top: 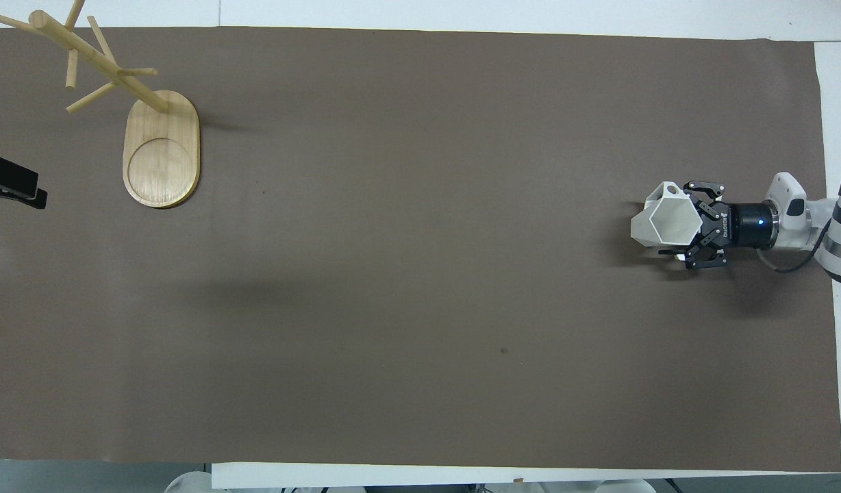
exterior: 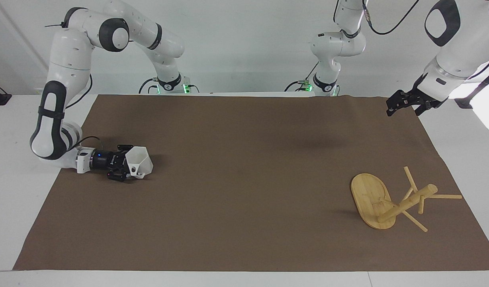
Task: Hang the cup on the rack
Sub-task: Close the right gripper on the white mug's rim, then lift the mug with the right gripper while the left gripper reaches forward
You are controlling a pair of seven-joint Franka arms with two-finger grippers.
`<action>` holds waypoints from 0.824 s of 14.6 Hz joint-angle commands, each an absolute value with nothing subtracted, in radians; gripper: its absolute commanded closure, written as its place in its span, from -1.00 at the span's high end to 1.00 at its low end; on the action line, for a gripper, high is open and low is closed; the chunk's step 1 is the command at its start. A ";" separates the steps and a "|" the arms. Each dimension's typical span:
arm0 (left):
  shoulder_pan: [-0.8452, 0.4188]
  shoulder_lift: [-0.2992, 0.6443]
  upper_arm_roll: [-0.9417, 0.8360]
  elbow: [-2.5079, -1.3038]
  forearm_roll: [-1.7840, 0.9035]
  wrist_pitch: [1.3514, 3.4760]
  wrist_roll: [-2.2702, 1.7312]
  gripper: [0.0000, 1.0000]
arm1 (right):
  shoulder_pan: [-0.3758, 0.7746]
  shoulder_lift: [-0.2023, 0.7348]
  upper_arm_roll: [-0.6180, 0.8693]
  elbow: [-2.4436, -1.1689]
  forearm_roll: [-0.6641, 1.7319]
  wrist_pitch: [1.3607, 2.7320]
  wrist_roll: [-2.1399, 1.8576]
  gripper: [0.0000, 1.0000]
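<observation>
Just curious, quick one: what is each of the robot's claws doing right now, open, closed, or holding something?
Right gripper: open, low on the mat at the cup, not gripping it.
Left gripper: open, empty, waiting in the air.

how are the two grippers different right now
The right gripper is low on the mat, lying sideways, open around the cup's side; the left gripper hangs in the air at its own end, nothing near it. The right arm is reaching for the cup; the left waits, near the rack. Both are open and holding nothing.
</observation>
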State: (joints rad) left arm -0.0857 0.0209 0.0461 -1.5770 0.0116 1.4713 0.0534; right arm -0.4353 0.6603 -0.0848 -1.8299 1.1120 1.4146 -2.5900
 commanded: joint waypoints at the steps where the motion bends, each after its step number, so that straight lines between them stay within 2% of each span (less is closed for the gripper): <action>1: -0.086 -0.012 0.044 -1.612 0.029 1.467 0.063 1.00 | -0.437 0.635 -0.083 -1.870 1.127 1.419 -2.649 1.00; 8: -0.084 -0.012 0.044 -1.614 0.029 1.470 0.058 1.00 | -0.400 0.632 -0.083 -1.888 1.129 1.422 -2.703 0.96; 10: -0.084 -0.011 0.044 -1.611 0.029 1.474 0.057 1.00 | -0.385 0.632 -0.083 -1.888 1.129 1.422 -2.706 0.63; 11: -0.084 -0.009 0.044 -1.609 0.029 1.477 0.057 1.00 | -0.382 0.632 -0.083 -1.888 1.129 1.422 -2.706 0.08; 12: -0.084 -0.009 0.044 -1.611 0.029 1.479 0.057 1.00 | -0.382 0.632 -0.083 -1.887 1.131 1.424 -2.704 -0.32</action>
